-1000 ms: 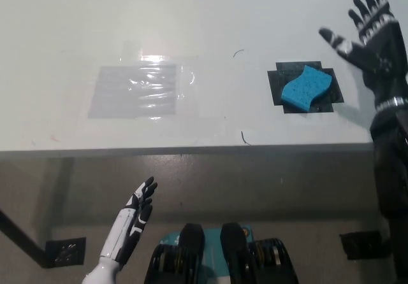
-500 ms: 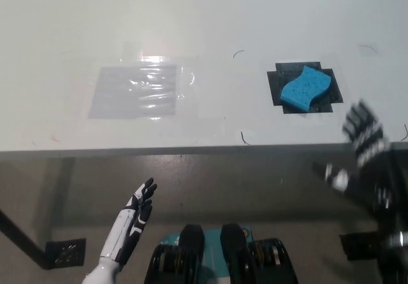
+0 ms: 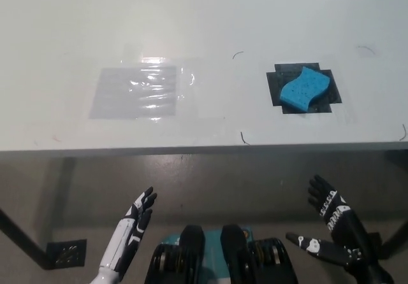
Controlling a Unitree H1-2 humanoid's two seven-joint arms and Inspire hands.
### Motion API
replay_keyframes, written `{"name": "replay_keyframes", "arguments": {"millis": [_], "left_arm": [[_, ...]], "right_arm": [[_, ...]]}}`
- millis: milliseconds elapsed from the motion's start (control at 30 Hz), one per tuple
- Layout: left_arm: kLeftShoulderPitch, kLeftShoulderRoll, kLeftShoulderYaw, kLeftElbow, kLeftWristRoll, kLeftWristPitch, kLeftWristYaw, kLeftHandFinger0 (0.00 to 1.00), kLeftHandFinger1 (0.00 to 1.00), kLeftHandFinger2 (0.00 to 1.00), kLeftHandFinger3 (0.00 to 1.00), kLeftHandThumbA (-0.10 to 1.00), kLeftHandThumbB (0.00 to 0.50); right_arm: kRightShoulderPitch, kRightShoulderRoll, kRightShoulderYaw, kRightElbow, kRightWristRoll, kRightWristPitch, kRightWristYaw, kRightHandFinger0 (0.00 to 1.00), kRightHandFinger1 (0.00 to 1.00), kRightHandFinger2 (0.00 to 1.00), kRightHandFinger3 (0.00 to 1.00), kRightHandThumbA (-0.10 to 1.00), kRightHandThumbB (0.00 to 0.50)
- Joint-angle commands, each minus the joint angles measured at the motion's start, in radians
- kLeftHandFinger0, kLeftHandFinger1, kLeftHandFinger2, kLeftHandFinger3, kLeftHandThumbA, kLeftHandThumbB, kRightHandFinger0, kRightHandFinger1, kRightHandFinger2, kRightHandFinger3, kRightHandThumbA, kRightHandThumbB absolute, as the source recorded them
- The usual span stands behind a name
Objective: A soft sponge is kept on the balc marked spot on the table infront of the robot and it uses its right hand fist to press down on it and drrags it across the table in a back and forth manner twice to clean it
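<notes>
On the white table (image 3: 204,23), toward its right side, the blue sponge (image 3: 305,88) lies on the black marked spot (image 3: 275,78). The sponge has a wavy outline and sits a little turned, so the black corners of the mark show around it on the left, on the top and on the right. Nothing touches the sponge. To the left of it, well apart, a clear shiny sheet (image 3: 137,92) is flat on the table and reflects the light. A few thin dark marks are on the surface near the sponge and at the right edge of the table; what they are I cannot tell.

Below the front edge of the table, at the lower right of the head view, the black right hand (image 3: 335,227) is in the air over the floor. Its fingers are close together and straight, the thumb points to the left, and it holds nothing. It is well apart from the sponge and does not reach over the table.

At the lower left, the white left hand (image 3: 135,223) rests also below the table edge. Its fingers are stretched out and close beside each other, pointing up toward the table, and it is empty too.

On the floor at the lower left lies a small dark square (image 3: 65,253).
</notes>
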Motion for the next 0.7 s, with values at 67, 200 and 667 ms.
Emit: {"name": "replay_keyframes", "arguments": {"millis": [67, 200, 667], "left_arm": [[0.000, -0.002, -0.005, -0.037, -0.011, -0.025, -0.005, 1.00, 1.00, 1.00, 1.00, 1.00, 0.136], [0.006, -0.004, -0.008, -0.039, -0.005, -0.026, -0.001, 1.00, 1.00, 1.00, 1.00, 1.00, 0.126], [0.005, -0.002, -0.013, -0.039, -0.004, -0.032, 0.001, 1.00, 1.00, 1.00, 1.00, 1.00, 0.102]], "right_arm": [[-0.026, -0.014, -0.015, -0.021, 0.013, -0.027, 0.037, 1.00, 1.00, 1.00, 1.00, 1.00, 0.132], [-0.015, -0.018, -0.013, -0.024, 0.014, -0.020, 0.043, 1.00, 1.00, 1.00, 1.00, 1.00, 0.119], [-0.020, -0.034, -0.005, -0.026, -0.006, -0.003, 0.057, 1.00, 1.00, 1.00, 1.00, 1.00, 0.109]]}}
